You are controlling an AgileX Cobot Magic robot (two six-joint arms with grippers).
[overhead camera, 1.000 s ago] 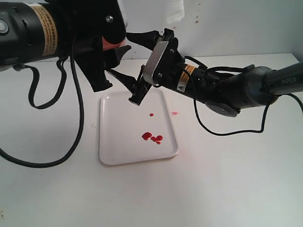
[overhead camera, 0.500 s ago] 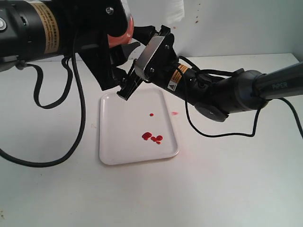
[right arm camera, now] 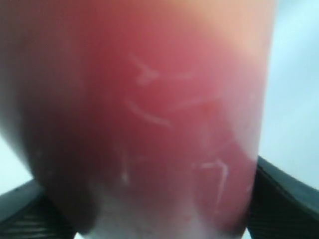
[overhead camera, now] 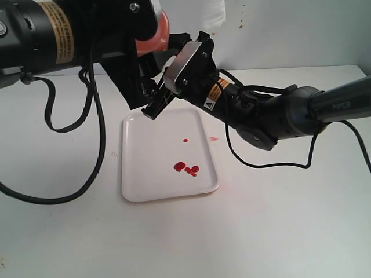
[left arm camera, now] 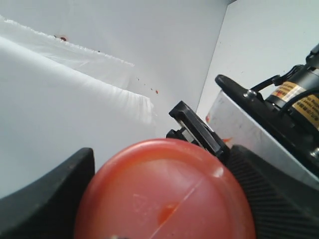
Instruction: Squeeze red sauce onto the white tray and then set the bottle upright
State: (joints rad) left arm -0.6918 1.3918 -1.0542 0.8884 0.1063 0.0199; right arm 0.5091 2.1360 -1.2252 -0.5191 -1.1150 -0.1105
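Squeezing looks done: sauce (overhead camera: 185, 168) blobs lie on the tray (overhead camera: 145, 174), mid-bench. The bottle (overhead camera: 154, 32) is aloft near the far edge, clenched in the left gripper (left arm camera: 164, 209). The right gripper (overhead camera: 159, 75) straddles it, jaws spread wide. Not yet stood upright.

The black left arm (overhead camera: 35, 35) bears an orange-yellow label (overhead camera: 58, 35) and a screw (overhead camera: 134, 7). The grey-black right arm (overhead camera: 290, 113) shows white PIPER lettering (overhead camera: 341, 106) and a silver plate (overhead camera: 181, 65). Black cables (overhead camera: 99, 145) trail. The left hand (left arm camera: 162, 199) has ribbed pads (left arm camera: 279, 194).
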